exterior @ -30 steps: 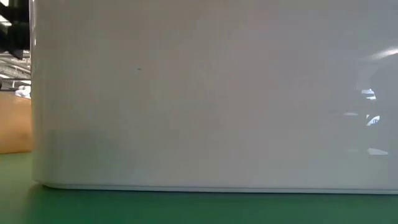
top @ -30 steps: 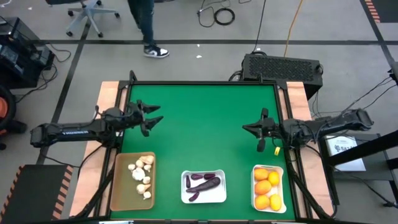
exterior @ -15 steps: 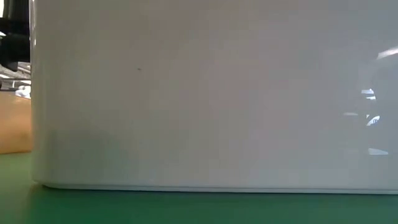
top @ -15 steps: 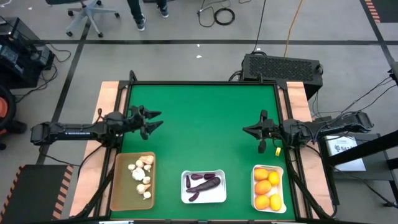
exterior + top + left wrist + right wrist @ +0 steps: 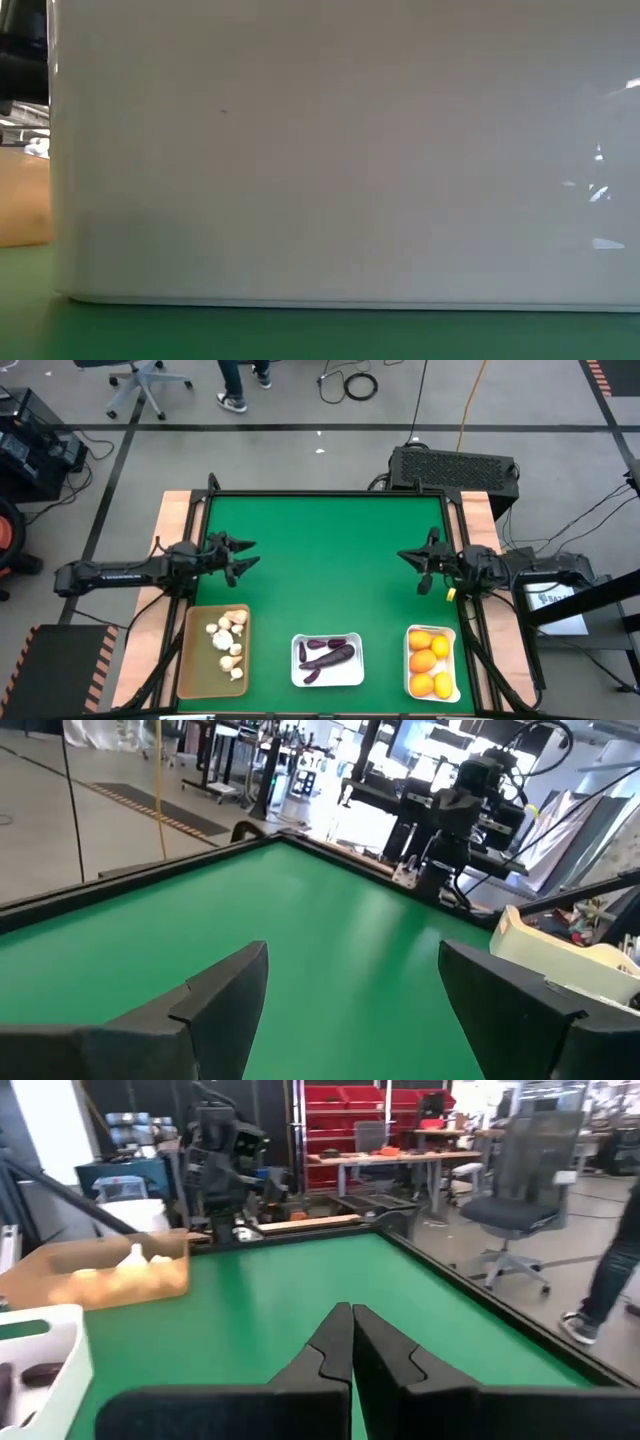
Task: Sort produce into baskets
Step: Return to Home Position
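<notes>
Left pincer (image 5: 353, 952) hangs above the green counter (image 5: 330, 560) at its own side edge, fingers spread wide with nothing between them. Right pincer (image 5: 351, 1312) sits opposite, well apart across the open green, its fingers pressed together and equally empty.

Closest to the left pincer, just to its side toward the counter's near edge, lies the tan basket (image 5: 195, 670), holding a cluster of whitish knobbly bulbs (image 5: 228, 640). Just beside the right pincer, also toward that near edge, is the right white basket (image 5: 408, 660) with the orange and yellow citrus fruits (image 5: 430, 660) packed inside. Between those two, and farther from either pincer, stands the middle white basket (image 5: 350, 675) with the dark purple pieces (image 5: 328, 652).

Each kind sits in a basket of its own, and I see no loose item on the green between or around the pincers. The low view is filled by a white basket wall and adds nothing.

By my reading the sorting itself is finished. What remains looks like housekeeping only: both arms settling at their resting poses by the counter's sides, with no further pick in prospect.
</notes>
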Controlling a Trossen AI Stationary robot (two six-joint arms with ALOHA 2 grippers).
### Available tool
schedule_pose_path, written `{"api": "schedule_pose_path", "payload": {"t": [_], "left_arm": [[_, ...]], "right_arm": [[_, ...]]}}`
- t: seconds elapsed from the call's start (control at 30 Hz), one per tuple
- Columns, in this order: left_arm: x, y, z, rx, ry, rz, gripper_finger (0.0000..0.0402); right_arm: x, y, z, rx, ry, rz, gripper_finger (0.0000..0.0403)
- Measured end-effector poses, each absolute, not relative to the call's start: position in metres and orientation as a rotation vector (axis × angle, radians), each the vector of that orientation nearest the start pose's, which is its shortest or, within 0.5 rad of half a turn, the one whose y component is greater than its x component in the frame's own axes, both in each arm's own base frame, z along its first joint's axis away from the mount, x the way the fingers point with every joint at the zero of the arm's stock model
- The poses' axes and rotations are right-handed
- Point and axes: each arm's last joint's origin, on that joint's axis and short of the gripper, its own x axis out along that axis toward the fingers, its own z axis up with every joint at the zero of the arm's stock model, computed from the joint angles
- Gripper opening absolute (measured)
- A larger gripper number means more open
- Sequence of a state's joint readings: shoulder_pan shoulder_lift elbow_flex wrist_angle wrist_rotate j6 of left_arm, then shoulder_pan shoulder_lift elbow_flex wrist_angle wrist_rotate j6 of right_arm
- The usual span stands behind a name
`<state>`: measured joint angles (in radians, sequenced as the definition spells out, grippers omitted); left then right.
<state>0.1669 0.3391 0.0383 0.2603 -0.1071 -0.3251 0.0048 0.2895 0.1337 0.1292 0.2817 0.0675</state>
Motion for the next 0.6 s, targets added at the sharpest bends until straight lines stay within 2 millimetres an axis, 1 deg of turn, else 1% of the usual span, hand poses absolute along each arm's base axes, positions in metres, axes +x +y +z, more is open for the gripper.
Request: {"api": "schedule_pose_path", "payload": {"t": [0.07,0.2,0.33,0.5,0.6], "left_arm": [[0.112,0.022,0.172,-0.308,0.002,0.285,0.0299],[0.103,0.022,0.172,-0.246,-0.009,0.33,0.0299],[0.097,0.021,0.172,-0.222,-0.017,0.335,0.0299],[0.094,0.022,0.171,-0.197,-0.005,0.393,0.0299],[0.093,0.024,0.171,-0.167,-0.004,0.443,0.0299]], "right_arm": [[0.11,-0.009,0.198,0.07,0.013,-0.288,0.0],[0.102,-0.009,0.196,0.098,0.015,-0.247,0.0],[0.095,-0.009,0.197,0.104,-0.003,-0.245,0.0],[0.09,-0.009,0.199,0.049,-0.026,-0.245,0.0],[0.089,-0.01,0.198,0.007,-0.019,-0.289,0.0]]}}
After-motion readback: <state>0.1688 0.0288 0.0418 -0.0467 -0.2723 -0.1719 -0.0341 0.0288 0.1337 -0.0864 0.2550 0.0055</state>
